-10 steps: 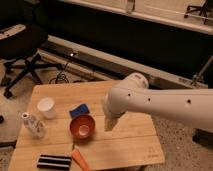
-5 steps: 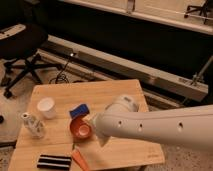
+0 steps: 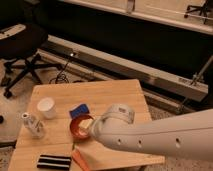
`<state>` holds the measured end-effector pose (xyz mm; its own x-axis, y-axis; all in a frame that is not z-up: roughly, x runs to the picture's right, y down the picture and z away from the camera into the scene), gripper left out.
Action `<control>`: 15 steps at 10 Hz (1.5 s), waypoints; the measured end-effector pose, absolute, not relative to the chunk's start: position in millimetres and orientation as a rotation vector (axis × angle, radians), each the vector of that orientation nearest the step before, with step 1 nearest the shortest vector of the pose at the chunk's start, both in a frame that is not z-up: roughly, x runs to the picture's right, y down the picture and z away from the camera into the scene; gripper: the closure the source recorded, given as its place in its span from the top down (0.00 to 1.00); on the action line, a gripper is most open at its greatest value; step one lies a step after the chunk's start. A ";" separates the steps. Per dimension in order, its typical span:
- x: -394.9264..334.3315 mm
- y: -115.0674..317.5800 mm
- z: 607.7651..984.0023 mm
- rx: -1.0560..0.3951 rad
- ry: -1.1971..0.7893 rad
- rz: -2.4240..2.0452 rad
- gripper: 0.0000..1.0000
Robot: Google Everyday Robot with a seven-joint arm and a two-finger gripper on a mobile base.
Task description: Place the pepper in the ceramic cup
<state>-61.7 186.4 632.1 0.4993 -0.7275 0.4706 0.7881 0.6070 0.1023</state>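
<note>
The pepper (image 3: 80, 160) lay at the table's (image 3: 116, 94) lower edge, bottom centre, just beside one striped block (image 3: 53, 161). One ceramic cup (image 3: 46, 106) stood centre left with bare wood around it. The gripper (image 3: 88, 126), fingers apart, hung over one orange bowl (image 3: 77, 131).

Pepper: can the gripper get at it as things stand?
Probably yes. The gripper hovers open over the orange bowl. The pepper lies uncovered on the table just in front of that bowl, with only the black striped block beside it.
</note>
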 end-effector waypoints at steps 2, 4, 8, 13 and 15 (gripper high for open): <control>-60.6 183.9 631.0 -0.123 -0.494 -0.941 0.80; -60.1 176.5 625.5 -0.082 -0.452 -1.082 0.80; -71.7 184.6 616.4 -0.014 -0.367 -1.490 0.80; -107.2 224.8 632.0 0.005 -0.374 -1.858 0.80; -119.4 239.6 644.3 -0.011 -0.396 -1.928 0.80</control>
<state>-119.4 239.6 644.3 -0.3871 -0.9016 0.1932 0.9047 -0.3309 0.2684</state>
